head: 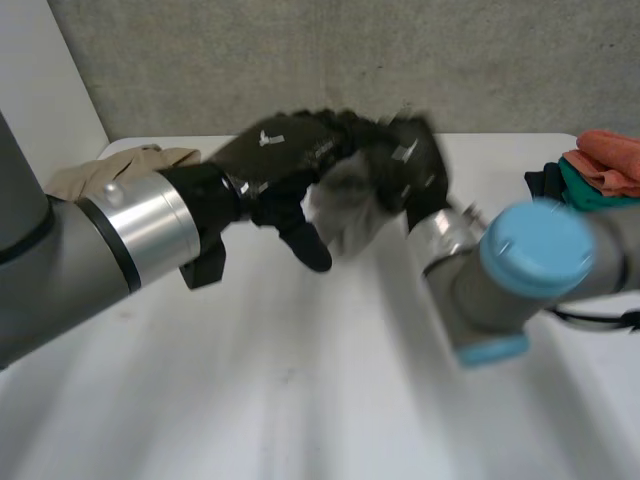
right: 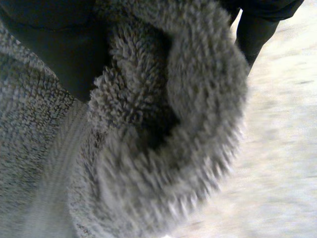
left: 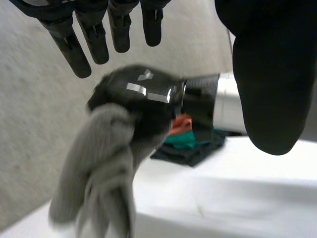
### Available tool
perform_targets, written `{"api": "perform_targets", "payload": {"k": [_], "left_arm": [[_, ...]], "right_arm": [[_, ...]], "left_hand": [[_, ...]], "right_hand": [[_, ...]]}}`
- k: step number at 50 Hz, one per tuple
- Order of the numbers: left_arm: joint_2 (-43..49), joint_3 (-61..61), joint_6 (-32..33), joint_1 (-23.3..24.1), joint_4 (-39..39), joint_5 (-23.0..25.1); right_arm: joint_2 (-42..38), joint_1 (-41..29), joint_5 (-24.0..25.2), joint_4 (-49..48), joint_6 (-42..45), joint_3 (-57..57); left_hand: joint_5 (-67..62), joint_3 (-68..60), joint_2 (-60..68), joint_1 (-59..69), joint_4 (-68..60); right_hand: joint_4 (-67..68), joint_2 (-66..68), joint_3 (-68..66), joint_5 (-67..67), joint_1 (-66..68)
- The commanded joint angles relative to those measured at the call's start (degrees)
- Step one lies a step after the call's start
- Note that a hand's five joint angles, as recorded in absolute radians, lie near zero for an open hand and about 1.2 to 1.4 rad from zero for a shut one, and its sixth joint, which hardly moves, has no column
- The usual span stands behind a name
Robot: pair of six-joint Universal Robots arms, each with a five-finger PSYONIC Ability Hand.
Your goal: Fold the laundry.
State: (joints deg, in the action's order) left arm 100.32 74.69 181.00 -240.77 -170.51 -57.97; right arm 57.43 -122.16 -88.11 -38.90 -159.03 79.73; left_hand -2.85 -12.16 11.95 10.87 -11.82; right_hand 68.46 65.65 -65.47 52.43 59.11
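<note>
Fleece cloth, grey, clenched in my right hand above table — left hand relaxed, empty, just beside it — tan cloth and coloured clothes pile at opposite table ends.

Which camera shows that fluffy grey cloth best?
The left wrist view: the fluffy grey cloth hangs down from the right hand. The right wrist view shows its pile close up; the head view, a small patch beside the left hand.
</note>
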Motion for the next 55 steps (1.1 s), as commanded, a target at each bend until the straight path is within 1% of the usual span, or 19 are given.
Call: {"api": "perform_targets", "payload": {"k": [1, 6, 10, 11, 13, 17, 24, 28, 33, 34, 35, 37, 38, 43, 48, 50, 52, 54, 55], "left_arm": [[-1.5, -3.9, -3.3, 0.1, -3.2, -3.8], [-1.5, -4.5, -4.5, 0.4, -4.9, -4.5], [-0.8, -3.3, -4.3, 1.2, -5.2, -4.6], [-0.7, -3.0, -4.3, 1.4, -5.2, -4.6], [-0.2, -2.4, -4.3, 1.6, -5.4, -4.7], [1.2, -0.6, -4.1, 2.5, -6.5, -4.9], [2.8, 2.1, -3.9, 3.4, -8.3, -5.1], [3.3, 3.2, -3.9, 3.6, -9.1, -5.1], [3.4, 2.7, -3.6, 3.5, -9.1, -5.0], [3.3, 2.6, -3.6, 3.5, -9.1, -5.0], [3.1, 2.2, -3.6, 3.5, -9.0, -5.0], [3.0, 1.8, -3.6, 3.6, -8.8, -5.0], [2.8, 1.6, -3.6, 3.6, -8.7, -5.0], [1.4, 0.6, -3.4, 4.3, -7.1, -5.1], [-0.3, 1.3, -3.5, 4.7, -6.9, -5.1], [-1.1, 1.9, -3.6, 4.8, -6.8, -5.1], [-1.6, 2.4, -3.6, 4.9, -6.9, -5.1], [-2.3, 3.1, -3.6, 4.9, -6.9, -5.2], [-2.5, 3.4, -3.6, 4.9, -7.0, -5.2]], "right_arm": [[3.5, 11.9, -0.8, 0.1, -5.1, -10.4], [2.6, 21.5, 1.2, -1.0, -8.8, -15.8], [-1.7, 29.8, 6.6, -4.5, -14.0, -20.1], [-4.1, 33.2, 9.2, -6.3, -16.3, -21.6], [-6.9, 35.8, 11.6, -8.0, -18.1, -23.2], [-16.4, 42.9, 17.9, -12.7, -21.7, -26.7], [-28.7, 50.0, 31.0, -13.8, -22.2, -25.9], [-30.5, 52.5, 35.4, -13.0, -19.3, -23.5], [-28.3, 53.3, 38.5, -13.1, -18.6, -21.0], [-27.7, 53.4, 38.5, -13.1, -18.9, -20.7], [-26.4, 53.4, 38.7, -13.0, -19.5, -20.2], [-24.7, 53.4, 38.2, -12.5, -20.5, -19.7], [-23.8, 53.3, 37.6, -12.0, -21.2, -19.3], [-14.9, 53.2, 32.0, -1.9, -24.5, -15.8], [-8.0, 54.7, 29.8, 11.4, -22.0, -13.8], [-6.3, 55.1, 29.1, 16.2, -19.2, -13.5], [-3.6, 56.4, 26.5, 25.2, -12.3, -12.8], [-2.3, 57.4, 24.4, 29.9, -7.2, -12.8], [-1.1, 58.4, 20.7, 34.5, -0.8, -13.1]], "left_hand": [[2.9, 2.2, -1.9, -0.9, 1.8], [2.9, 2.2, -1.9, -0.9, 1.8], [2.9, 2.2, -1.9, -0.9, 1.8], [2.9, 2.2, -1.9, -0.9, 1.8], [2.9, 2.2, -1.9, -0.9, 1.8], [2.9, 2.2, -1.9, -0.9, 1.8], [2.9, 2.2, -1.9, -0.9, 1.8], [2.9, 2.2, -1.9, -0.9, 1.8], [2.9, 2.2, -1.9, -0.9, 1.8], [2.9, 2.2, -1.9, -0.9, 1.8], [2.9, 2.2, -1.9, -0.9, 1.8], [2.9, 2.2, -1.9, -0.9, 1.8], [2.9, 2.2, -1.9, -0.9, 1.8], [2.9, 2.2, -1.9, -0.9, 1.8], [2.9, 2.2, -1.9, -0.9, 1.8], [2.9, 2.2, -1.9, -0.9, 1.8], [2.9, 2.2, -1.9, -0.9, 1.8], [2.9, 2.2, -1.9, -0.9, 1.8], [2.9, 2.2, -1.9, -0.9, 1.8]], "right_hand": [[11.5, 14.4, -14.5, 17.6, 20.9], [11.5, 14.4, -14.5, 17.6, 20.9], [11.5, 14.4, -14.5, 17.6, 20.9], [11.5, 14.4, -14.5, 17.6, 20.9], [11.5, 14.4, -14.5, 17.6, 20.9], [11.5, 14.4, -14.5, 17.6, 20.9], [11.5, 14.4, -14.5, 17.6, 20.9], [11.5, 14.4, -14.5, 17.6, 20.9], [11.5, 14.4, -14.5, 17.6, 20.9], [11.5, 14.4, -14.5, 17.6, 20.9], [-1.0, 1.8, -2.0, 5.1, 8.4], [-51.0, -48.2, 48.0, -44.9, -41.6], [-58.5, -55.6, 55.5, -52.4, -49.1], [-58.5, -55.6, 55.5, -52.4, -49.1], [-58.5, -55.6, 55.5, -52.4, -49.1], [-58.5, -55.6, 55.5, -52.4, -49.1], [-58.5, -55.6, 55.5, -52.4, -49.1], [-58.5, -55.6, 55.5, -52.4, -49.1], [-58.5, -55.6, 55.5, -52.4, -49.1]]}}
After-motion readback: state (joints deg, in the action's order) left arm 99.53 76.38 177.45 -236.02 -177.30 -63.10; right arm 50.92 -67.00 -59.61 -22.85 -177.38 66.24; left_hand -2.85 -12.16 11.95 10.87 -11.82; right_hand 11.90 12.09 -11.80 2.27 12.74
